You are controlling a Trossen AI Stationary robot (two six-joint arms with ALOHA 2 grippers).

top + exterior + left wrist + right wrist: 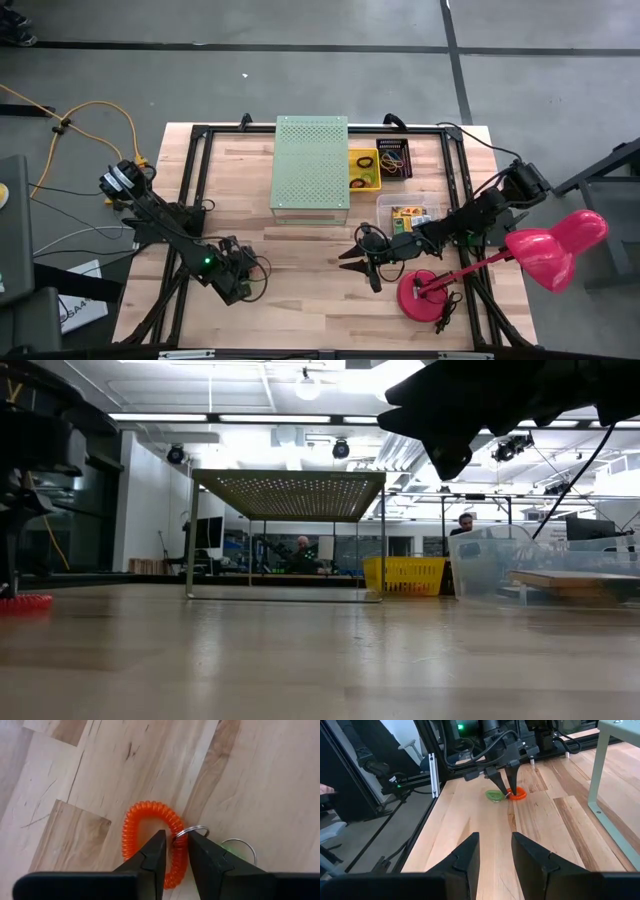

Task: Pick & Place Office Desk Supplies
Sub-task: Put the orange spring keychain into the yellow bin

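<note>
Orange coiled band loop (150,837), a spiral cord with a metal ring (192,831), lies flat on the wooden counter (250,780). Left claw (175,851) straddles it, still part open, at the ring; right claw (495,851) hovers apart, fingers parted, empty.

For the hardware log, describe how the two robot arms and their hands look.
Both arms are dark, near-black, jointed links with black cables running along them. The left arm shows a small green light near its wrist. Each hand ends in two black, wedge-shaped fingers tapering to points: the left hand and the right hand look alike. No markings are legible.
</note>
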